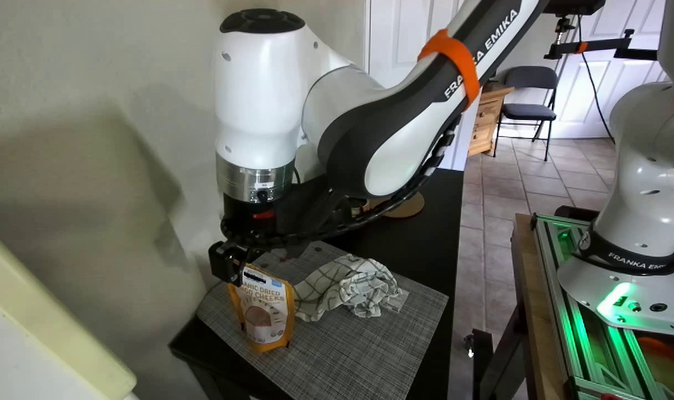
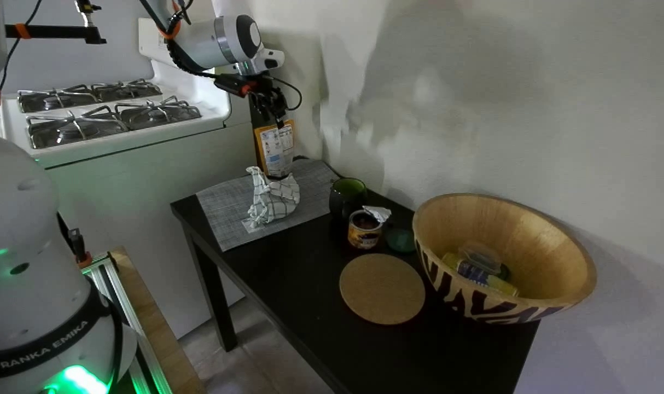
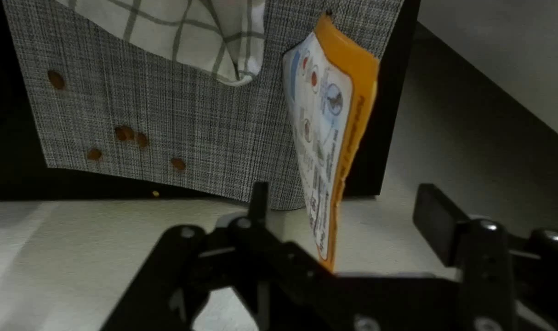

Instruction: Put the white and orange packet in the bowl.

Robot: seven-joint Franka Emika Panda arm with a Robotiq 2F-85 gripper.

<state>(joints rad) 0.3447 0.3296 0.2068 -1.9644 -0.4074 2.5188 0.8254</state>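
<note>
Although parted jaws straddle the packet [image 3: 329, 133], grasp and transfer appear outstanding: toward 4 o'clock, in an exterior view, to the bowl [image 2: 537, 249].

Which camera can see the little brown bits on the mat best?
The wrist view: it looks down from close by, so the brown bits show clearly on the grey mat, with nothing covering them. In both exterior views they're tiny specks at most.

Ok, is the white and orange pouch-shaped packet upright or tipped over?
Upright: in an exterior view the packet stands on its bottom edge on the grey woven placemat, its lettering the right way up.
</note>
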